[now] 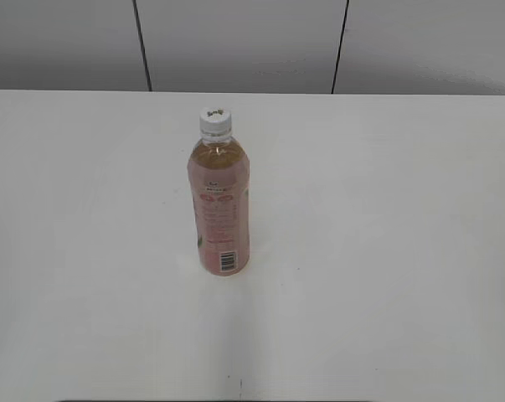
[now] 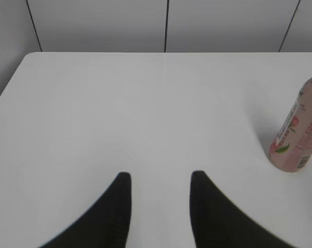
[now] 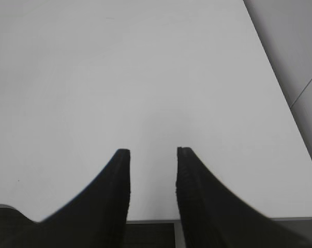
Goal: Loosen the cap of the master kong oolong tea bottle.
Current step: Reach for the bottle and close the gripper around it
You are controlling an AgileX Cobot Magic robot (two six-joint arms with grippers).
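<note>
The master kong oolong tea bottle stands upright near the middle of the white table, with a pink label and a barcode patch low on its front. Its white ribbed cap sits on top. The bottle's lower part also shows at the right edge of the left wrist view; the cap is cut off there. My left gripper is open and empty, over bare table well left of the bottle. My right gripper is open and empty near the table's front edge. Neither gripper shows in the exterior view.
The white table runs back to a grey panelled wall. The table's front edge lies just under my right gripper, and its right edge slants along that view.
</note>
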